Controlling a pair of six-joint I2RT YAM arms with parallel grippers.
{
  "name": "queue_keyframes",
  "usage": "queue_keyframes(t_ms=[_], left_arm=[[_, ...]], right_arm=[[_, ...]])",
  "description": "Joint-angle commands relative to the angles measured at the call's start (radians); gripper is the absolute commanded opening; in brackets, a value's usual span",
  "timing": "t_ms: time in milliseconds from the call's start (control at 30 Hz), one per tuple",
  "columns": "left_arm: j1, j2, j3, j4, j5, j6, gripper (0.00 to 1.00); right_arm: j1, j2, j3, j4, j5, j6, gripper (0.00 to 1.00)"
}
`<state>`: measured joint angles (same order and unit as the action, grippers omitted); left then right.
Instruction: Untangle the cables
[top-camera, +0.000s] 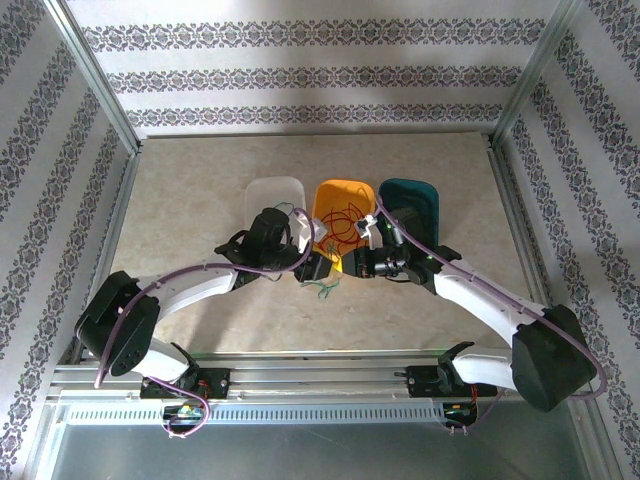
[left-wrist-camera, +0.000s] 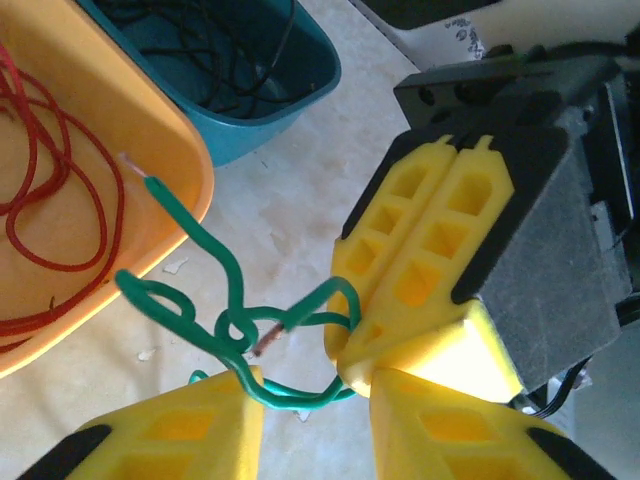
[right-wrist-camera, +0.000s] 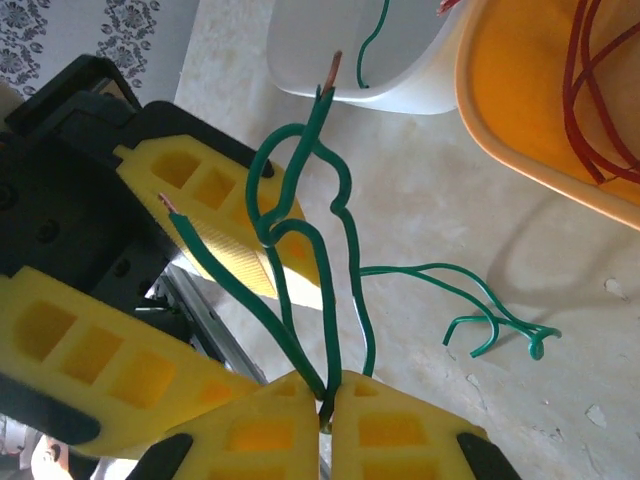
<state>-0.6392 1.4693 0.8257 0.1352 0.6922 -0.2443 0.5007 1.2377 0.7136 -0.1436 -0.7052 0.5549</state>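
Green cables (right-wrist-camera: 342, 205) rise in a curly tangle from my right gripper (right-wrist-camera: 328, 395), which is shut on them well above the table. My left gripper (left-wrist-camera: 312, 385) stands open right against it, and a green loop (left-wrist-camera: 235, 300) crosses the gap and touches one of its fingertips (left-wrist-camera: 235, 385). In the top view both grippers (top-camera: 312, 266) (top-camera: 352, 262) meet in front of the orange tray (top-camera: 325, 195). More green cable (right-wrist-camera: 490, 322) lies loose on the table. Red cables (left-wrist-camera: 60, 170) lie coiled in the orange tray, and a dark cable (left-wrist-camera: 220, 40) lies in the teal tray (left-wrist-camera: 305, 85).
Three trays stand in a row behind the grippers: white (top-camera: 262, 192), orange and teal (top-camera: 432, 195). A short green piece (right-wrist-camera: 375, 40) lies in the white tray. Patterned walls and metal posts enclose the table; open tabletop lies left, right and behind the trays.
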Motion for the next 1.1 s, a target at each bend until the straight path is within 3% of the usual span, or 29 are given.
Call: queue_keyframes(t_ms=[0, 333, 467, 500, 600, 667, 867, 1067], left_arm=[[0.013, 0.009, -0.002, 0.102, 0.022, -0.05, 0.26], [0.033, 0.008, -0.036, 0.214, 0.03, -0.126, 0.0], [0.033, 0.0, -0.04, 0.215, 0.009, -0.128, 0.0], [0.033, -0.004, -0.044, 0.212, -0.004, -0.129, 0.0], [0.033, -0.022, -0.054, 0.202, -0.038, -0.12, 0.0], [0.033, -0.03, -0.057, 0.183, -0.058, -0.11, 0.0], [0.033, -0.039, -0.06, 0.143, -0.063, -0.088, 0.0], [0.033, -0.035, -0.051, 0.129, -0.042, -0.085, 0.0]], right_arm=[[0.03, 0.009, 0.043, 0.038, -0.025, -0.008, 0.06], [0.035, -0.014, 0.027, 0.024, -0.052, -0.02, 0.06], [0.038, -0.023, 0.018, 0.016, -0.042, -0.021, 0.06], [0.038, -0.026, 0.018, 0.011, -0.03, -0.02, 0.08], [0.031, -0.049, 0.024, -0.029, 0.055, -0.022, 0.37], [0.014, -0.079, 0.018, -0.034, 0.108, -0.016, 0.44], [-0.024, -0.152, 0.042, -0.033, 0.17, -0.023, 0.48], [-0.003, -0.092, 0.102, -0.038, 0.15, -0.049, 0.48]])
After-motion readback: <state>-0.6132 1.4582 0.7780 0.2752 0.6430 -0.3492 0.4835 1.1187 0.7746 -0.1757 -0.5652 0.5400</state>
